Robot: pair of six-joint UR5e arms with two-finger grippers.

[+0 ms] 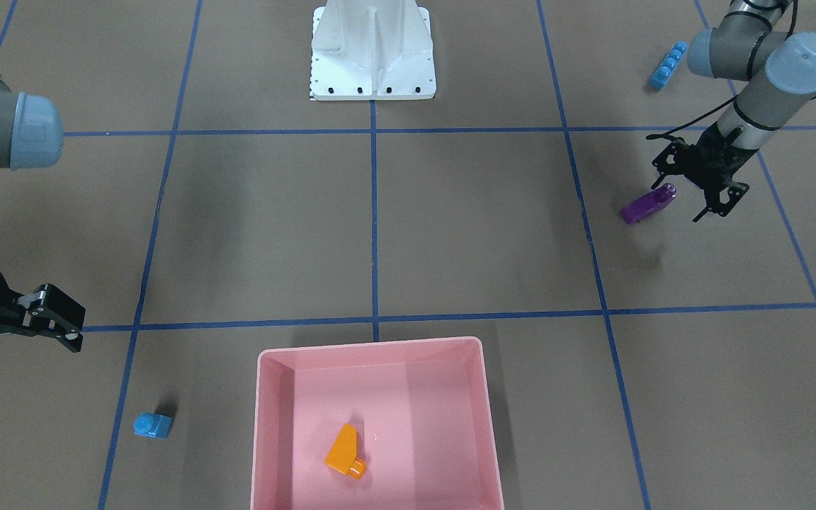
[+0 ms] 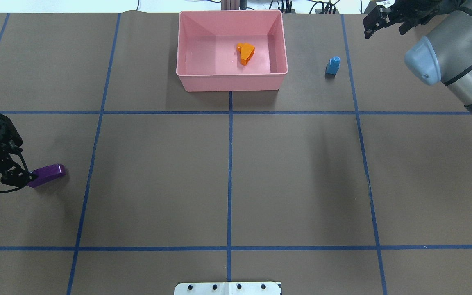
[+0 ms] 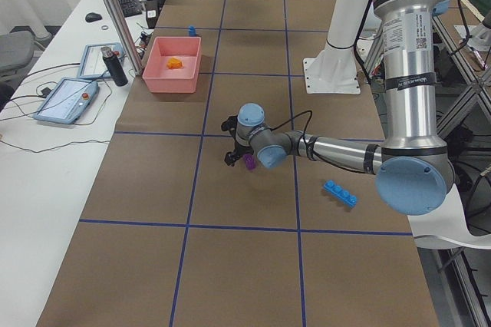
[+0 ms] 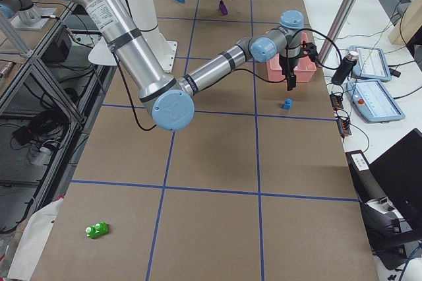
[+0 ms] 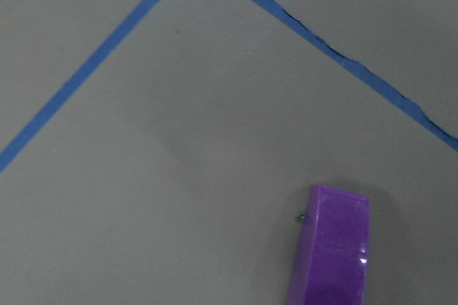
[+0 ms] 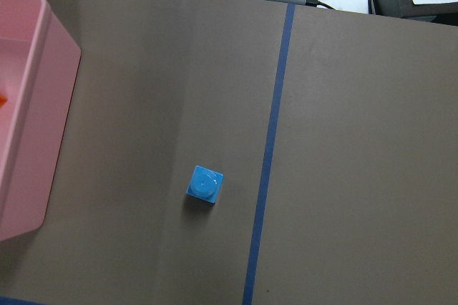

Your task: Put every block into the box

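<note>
the left gripper point(image 1: 683, 190) is hovering close over the table with its fingers spread, gripping nothing. the purple block point(image 1: 647, 204) is lying flat on the brown paper, 1 end just beside those fingers. the right gripper point(image 1: 79, 330) is hanging above the table with its fingers also apart and empty, near the small blue block point(image 1: 152, 424), which is standing on the table beside the pink box point(image 1: 380, 352). 1 orange block point(image 1: 344, 450) is lying inside the box. the long blue block point(image 1: 667, 65) is resting on the table on the robot's side of the purple block. the green block point(image 4: 97, 230) is sitting well apart from the others, at the robot's right end of the table.
</note>
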